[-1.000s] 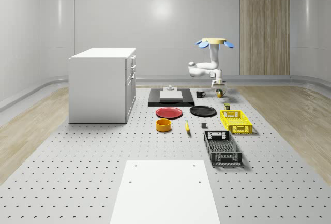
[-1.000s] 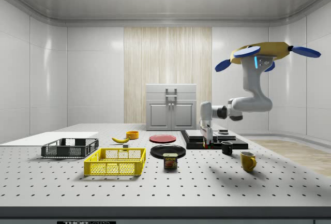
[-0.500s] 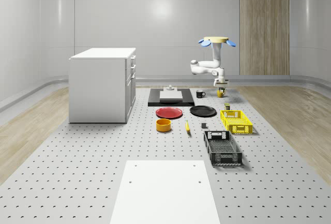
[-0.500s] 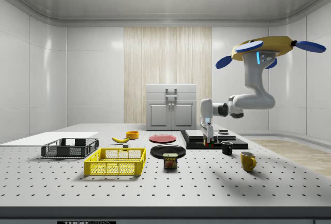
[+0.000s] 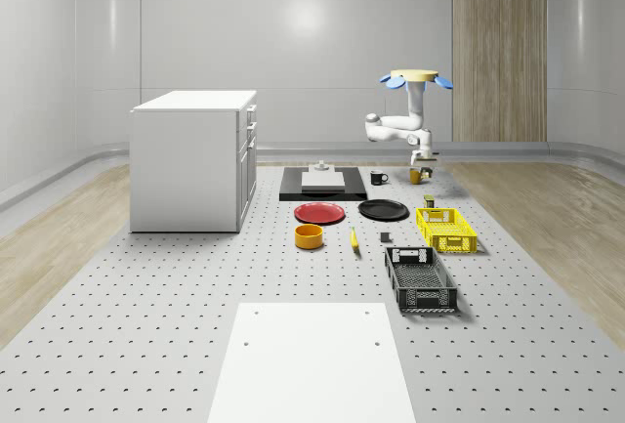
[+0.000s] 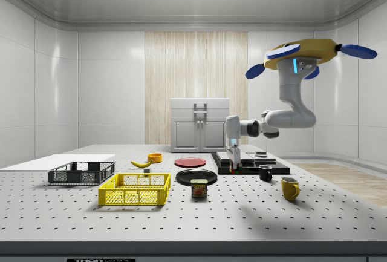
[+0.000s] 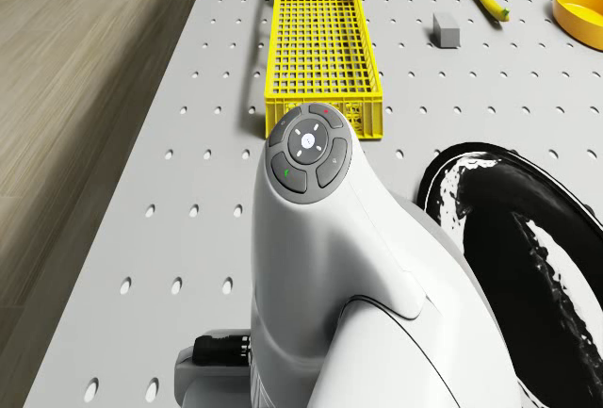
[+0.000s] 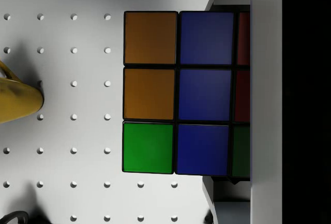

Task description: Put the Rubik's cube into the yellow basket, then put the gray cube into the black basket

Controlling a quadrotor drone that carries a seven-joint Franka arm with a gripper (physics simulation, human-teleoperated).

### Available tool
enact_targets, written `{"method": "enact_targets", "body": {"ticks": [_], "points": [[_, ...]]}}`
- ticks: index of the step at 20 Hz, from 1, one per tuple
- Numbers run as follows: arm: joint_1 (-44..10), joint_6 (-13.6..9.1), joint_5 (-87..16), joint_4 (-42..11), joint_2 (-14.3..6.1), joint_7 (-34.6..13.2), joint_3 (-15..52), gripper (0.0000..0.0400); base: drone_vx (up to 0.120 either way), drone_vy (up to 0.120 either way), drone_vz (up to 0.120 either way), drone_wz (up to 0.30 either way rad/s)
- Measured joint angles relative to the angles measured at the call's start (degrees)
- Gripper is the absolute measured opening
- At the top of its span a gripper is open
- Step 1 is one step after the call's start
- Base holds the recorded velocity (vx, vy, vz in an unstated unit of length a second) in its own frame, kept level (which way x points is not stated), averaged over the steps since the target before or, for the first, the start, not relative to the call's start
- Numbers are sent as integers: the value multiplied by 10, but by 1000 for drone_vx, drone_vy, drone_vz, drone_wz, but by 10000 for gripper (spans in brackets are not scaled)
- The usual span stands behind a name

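Observation:
The drone [image 5: 414, 78] [image 6: 302, 53] hovers over the far right part of the table, its arm bent down. My gripper [image 5: 421, 162] [image 6: 235, 165] is shut on the Rubik's cube [image 8: 178, 92], which hangs a little above the table and shows orange, blue and green squares. The yellow basket [image 5: 446, 230] [image 6: 135, 189] [image 7: 324, 55] lies on the table ahead of the arm's wrist [image 7: 307, 152]. The small gray cube [image 5: 385, 238] [image 7: 446, 30] rests on the table beside the yellow basket. The black basket [image 5: 420, 278] [image 6: 81, 173] stands beyond it, nearer the table's front.
A black plate [image 5: 383, 210] [image 7: 528, 238], red plate [image 5: 320, 213], yellow bowl [image 5: 309, 236] and banana [image 5: 354, 239] lie mid-table. A yellow mug [image 6: 289, 188] [image 8: 15, 97], black mug [image 5: 378, 178] and can [image 6: 199, 187] sit near the gripper. A white cabinet [image 5: 195, 159] stands left.
The drone has risen a little and drifted toward the side view's left. The gripper moved the same way with the Rubik's cube still held.

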State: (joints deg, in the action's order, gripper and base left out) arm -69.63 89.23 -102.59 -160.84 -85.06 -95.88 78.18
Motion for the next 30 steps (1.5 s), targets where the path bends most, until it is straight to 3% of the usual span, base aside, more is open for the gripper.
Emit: {"method": "enact_targets", "body": {"ticks": [30], "points": [[-6,25,11,1,-27,-5,3,323,120,0,0,0]]}}
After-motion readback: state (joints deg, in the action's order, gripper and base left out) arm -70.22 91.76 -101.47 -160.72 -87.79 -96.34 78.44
